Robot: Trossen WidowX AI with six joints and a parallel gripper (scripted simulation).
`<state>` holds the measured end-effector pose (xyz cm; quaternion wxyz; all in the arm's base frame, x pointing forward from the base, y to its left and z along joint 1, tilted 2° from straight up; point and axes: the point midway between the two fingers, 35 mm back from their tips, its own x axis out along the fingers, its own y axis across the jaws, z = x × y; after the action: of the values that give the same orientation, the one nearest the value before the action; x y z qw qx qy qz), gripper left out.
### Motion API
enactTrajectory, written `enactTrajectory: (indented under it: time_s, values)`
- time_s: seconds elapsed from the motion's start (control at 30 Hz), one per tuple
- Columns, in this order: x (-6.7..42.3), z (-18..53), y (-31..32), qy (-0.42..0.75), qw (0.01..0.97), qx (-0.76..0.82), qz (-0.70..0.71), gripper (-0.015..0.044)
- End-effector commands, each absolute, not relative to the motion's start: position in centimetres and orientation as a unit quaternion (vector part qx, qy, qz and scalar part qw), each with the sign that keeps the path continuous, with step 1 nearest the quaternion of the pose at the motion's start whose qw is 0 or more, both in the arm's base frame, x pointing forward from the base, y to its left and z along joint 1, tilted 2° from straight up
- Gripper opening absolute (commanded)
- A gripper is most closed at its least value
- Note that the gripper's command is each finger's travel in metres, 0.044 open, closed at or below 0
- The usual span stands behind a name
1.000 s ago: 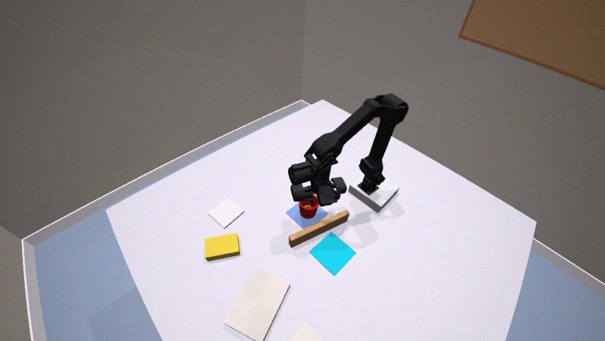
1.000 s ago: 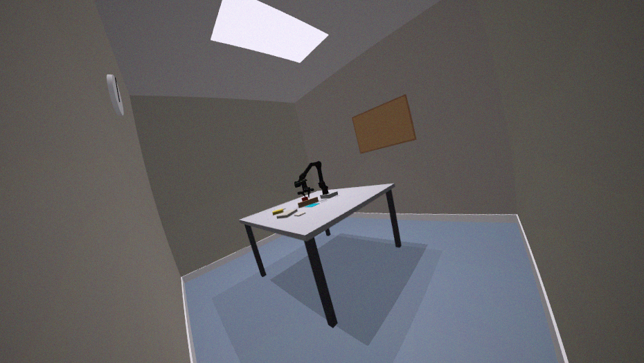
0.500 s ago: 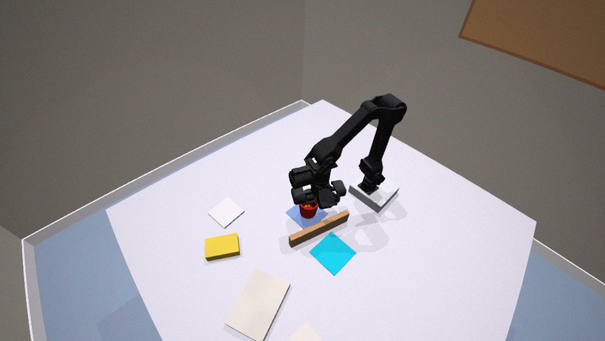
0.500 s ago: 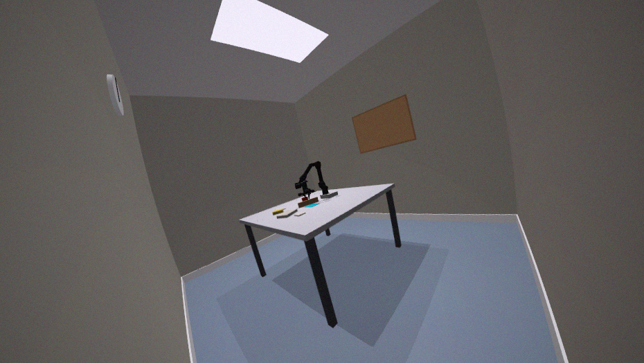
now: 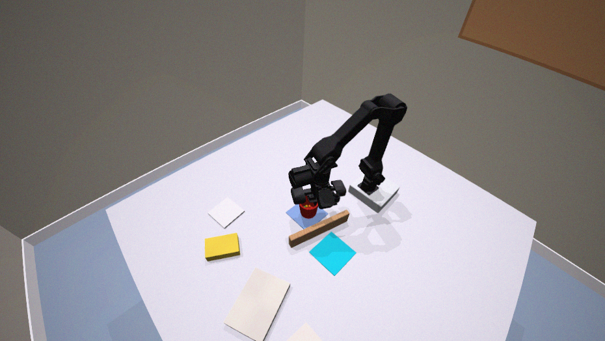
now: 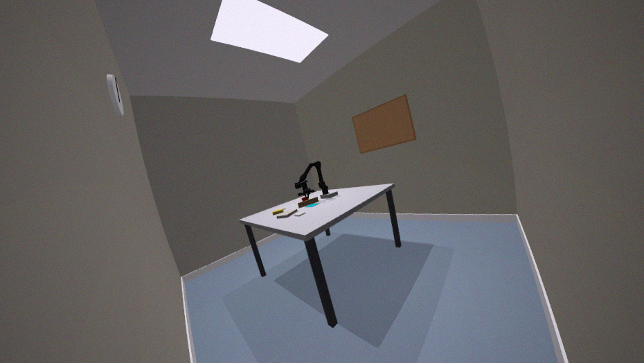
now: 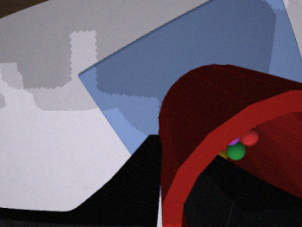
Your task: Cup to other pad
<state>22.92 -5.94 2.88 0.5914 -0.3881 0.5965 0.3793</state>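
Observation:
The red cup (image 5: 308, 210) (image 7: 202, 107) stands upright on the pale blue pad (image 5: 293, 214) (image 7: 190, 49). Coloured marbles (image 7: 236, 151) lie inside it; most are hidden behind the rim. My gripper (image 5: 310, 200) (image 7: 166, 145) is low over the cup and shut on its wall, with one finger outside and one inside. The cyan pad (image 5: 332, 253) (image 6: 312, 205) lies nearer the front. A wooden bar (image 5: 319, 228) lies between the two pads. In the exterior view the cup (image 6: 305, 198) is only a small dark red spot under the arm.
A yellow block (image 5: 222, 246), a white square (image 5: 226, 211) and a cream sheet (image 5: 257, 303) lie to the left and front. Another pale piece (image 5: 304, 333) shows at the bottom edge. The arm's base plate (image 5: 374, 195) stands behind right of the cup.

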Motion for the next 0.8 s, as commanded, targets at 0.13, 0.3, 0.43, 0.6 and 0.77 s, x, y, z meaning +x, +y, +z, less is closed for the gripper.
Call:
enactTrajectory:
  time_s: [0.13, 0.3, 0.43, 0.6, 0.77]
  values:
    - [23.1, 4.5, -5.9, 0.597, 0.591, -0.388, 0.380, 0.0000]
    - [23.2, 6.1, -5.9, 0.597, 0.590, -0.389, 0.380, 0.0000]
    - [23.3, 7.4, -5.9, 0.597, 0.590, -0.389, 0.380, 0.0000]
    - [23.3, 8.9, -5.9, 0.597, 0.590, -0.389, 0.380, 0.0000]
    - [23.2, 10.3, -5.8, 0.597, 0.589, -0.390, 0.380, 0.0000]
